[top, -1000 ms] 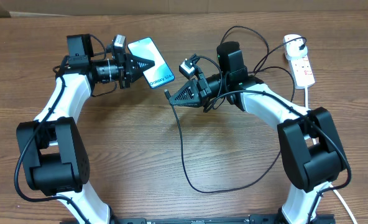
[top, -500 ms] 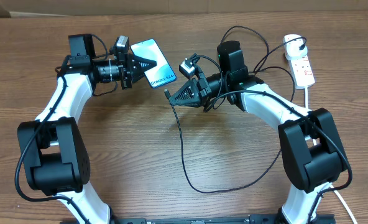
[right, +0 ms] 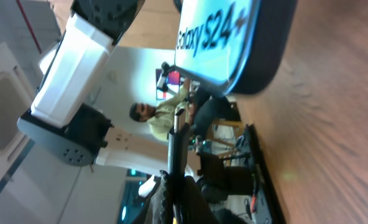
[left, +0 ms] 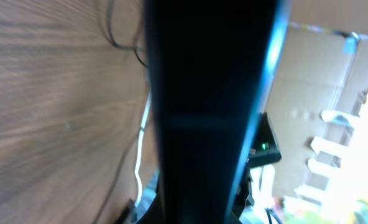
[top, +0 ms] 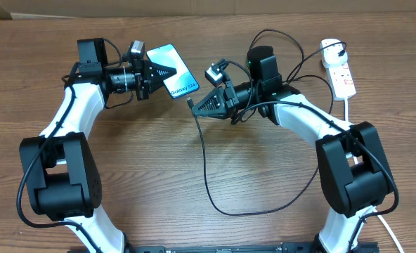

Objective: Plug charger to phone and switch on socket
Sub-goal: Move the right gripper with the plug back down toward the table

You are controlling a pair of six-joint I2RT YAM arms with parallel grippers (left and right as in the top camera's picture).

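The phone is gripped above the table by the left gripper, its long axis slanted down-right toward the charger tip pinched in the right gripper, just short of the lower end.

Overhead: even, diffuse light from above. The tabletop is uniformly bright with no glare. Shadows are soft and sit close under my arms. Focus is sharp across the frame, and the phone screen glows without clipping.

My left wrist view: poor. The phone fills the centre as a near-black, out-of-focus slab with a thin blue glint along one edge. Wood grain is smeared. The right side is blown out to white.

My right wrist view: screen lettering is legible but slightly soft. The charger tip is a dark silhouette against a bright background. The tabletop at right is blurred.
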